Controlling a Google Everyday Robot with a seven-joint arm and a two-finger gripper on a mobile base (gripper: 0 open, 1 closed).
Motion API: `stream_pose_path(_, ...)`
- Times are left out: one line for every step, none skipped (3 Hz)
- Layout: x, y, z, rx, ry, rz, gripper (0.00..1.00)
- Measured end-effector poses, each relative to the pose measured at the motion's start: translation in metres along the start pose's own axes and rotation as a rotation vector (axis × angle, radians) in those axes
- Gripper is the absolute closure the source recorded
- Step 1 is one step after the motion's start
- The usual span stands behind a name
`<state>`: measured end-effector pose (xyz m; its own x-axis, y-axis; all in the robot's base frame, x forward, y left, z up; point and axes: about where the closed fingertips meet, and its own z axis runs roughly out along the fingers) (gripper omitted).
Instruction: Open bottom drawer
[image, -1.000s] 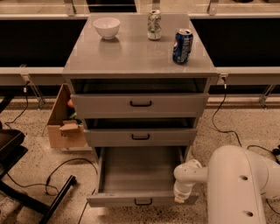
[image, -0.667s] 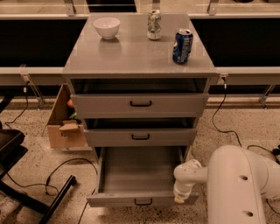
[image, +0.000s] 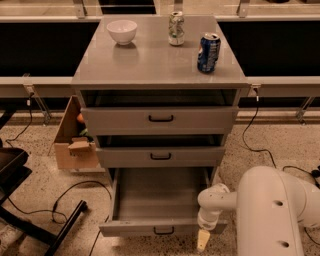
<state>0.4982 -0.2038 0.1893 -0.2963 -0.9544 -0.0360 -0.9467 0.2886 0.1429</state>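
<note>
The bottom drawer (image: 160, 227) of the grey cabinet is pulled far out, showing its bare grey tray (image: 157, 195) and a small black bar handle (image: 164, 231) on its front. The middle drawer (image: 161, 156) and the top drawer (image: 160, 119) stand only slightly out. My gripper (image: 202, 241) hangs from the white arm (image: 272, 210) at the drawer front's right end, just below its front edge, a pale fingertip pointing down.
On the cabinet top stand a white bowl (image: 122, 31), a silver can (image: 175, 28) and a blue can (image: 208, 52). An open cardboard box (image: 75, 140) sits on the floor at the left. Black cables and a dark chair base (image: 30, 220) lie at the lower left.
</note>
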Motion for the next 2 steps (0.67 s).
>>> stream_pose_path(0.0,0.0,0.0,0.0,0.0,0.0,0.0)
stream_pose_path(0.0015,-0.0059,-0.0041,0.001,-0.019,-0.009,0.0)
